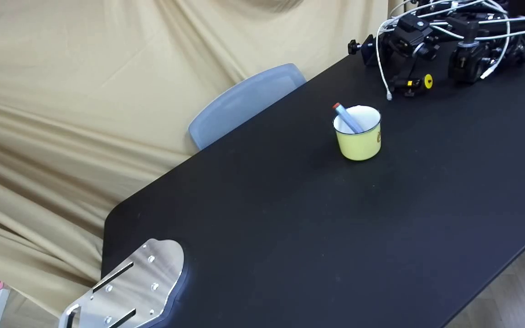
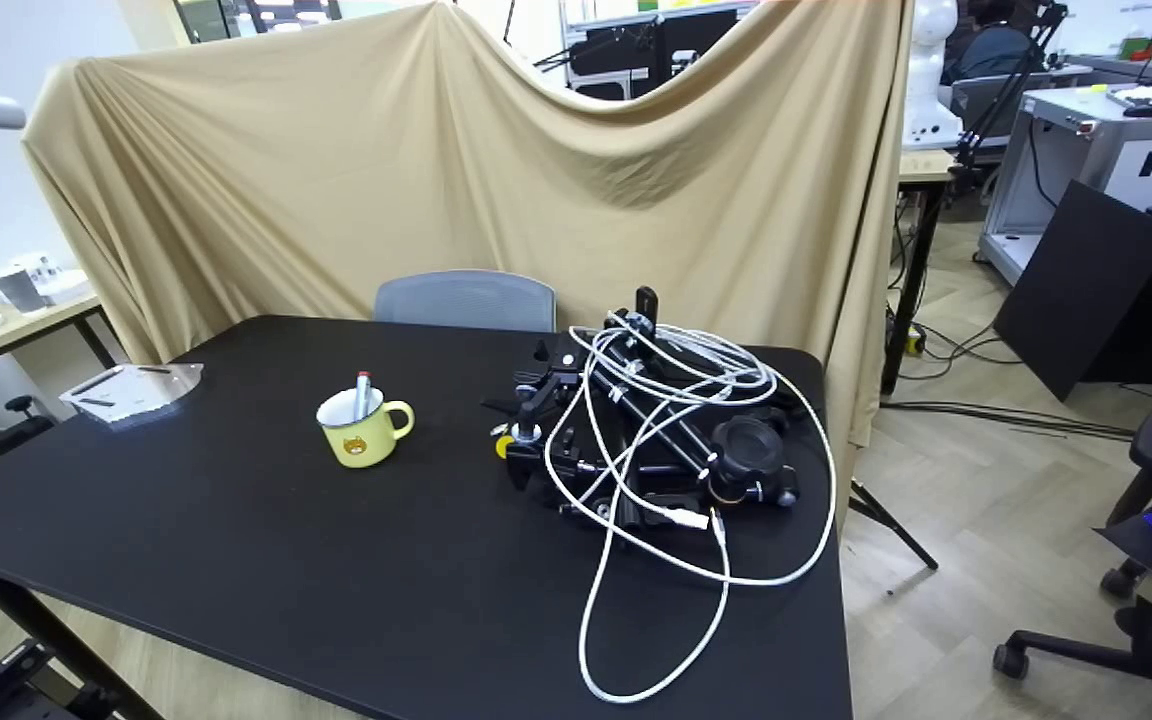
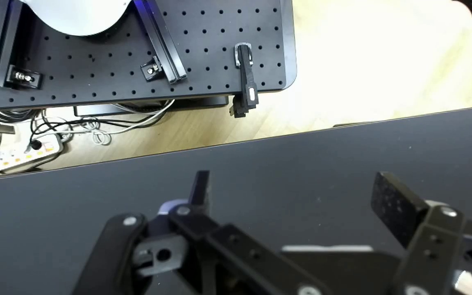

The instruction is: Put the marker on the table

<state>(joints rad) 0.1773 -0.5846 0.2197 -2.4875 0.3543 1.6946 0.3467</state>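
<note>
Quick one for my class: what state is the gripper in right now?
Gripper: open, holding nothing; the marker leans in the cup.

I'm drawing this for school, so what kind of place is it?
Probably a robotics lab or workshop: I see a robot gripper, a dark board dotted with holes, and a power strip with things plugged in.

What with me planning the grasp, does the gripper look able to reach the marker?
Probably yes: the gripper is open, and the marker pokes out of the cup, its red end uncovered.
</note>
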